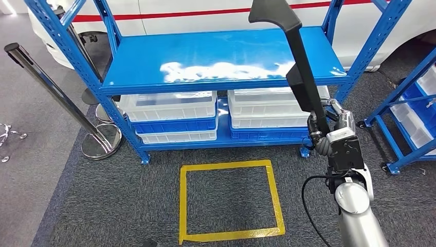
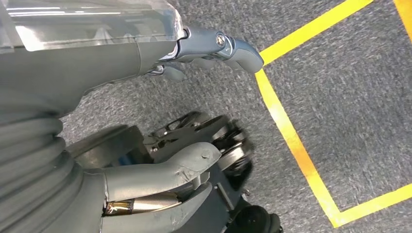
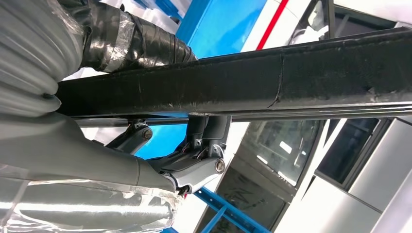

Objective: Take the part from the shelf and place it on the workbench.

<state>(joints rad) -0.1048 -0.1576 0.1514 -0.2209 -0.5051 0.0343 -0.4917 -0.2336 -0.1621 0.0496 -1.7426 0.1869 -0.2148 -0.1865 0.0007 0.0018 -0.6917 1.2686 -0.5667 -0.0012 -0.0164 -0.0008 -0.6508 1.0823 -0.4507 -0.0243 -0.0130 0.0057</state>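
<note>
**Long black part held upright in the right hand**

Nearest, the left hand hangs over the grey carpet, with fingers apart and nothing in them. The right hand is clamped on the lower end of the long black part, which stands almost upright in front of the blue shelf. The part looks stiff and probably light, but top-heavy; a grip nearer its middle would be steadier. I can read no label or writing.

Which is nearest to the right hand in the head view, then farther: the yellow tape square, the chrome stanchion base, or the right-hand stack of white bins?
From the right hand, which grips the long black part:
1. Right-hand bin stack, on the lower shelf just left of it.
2. Yellow tape square, on the carpet, lower left.
3. Chrome stanchion base, far left.
</note>
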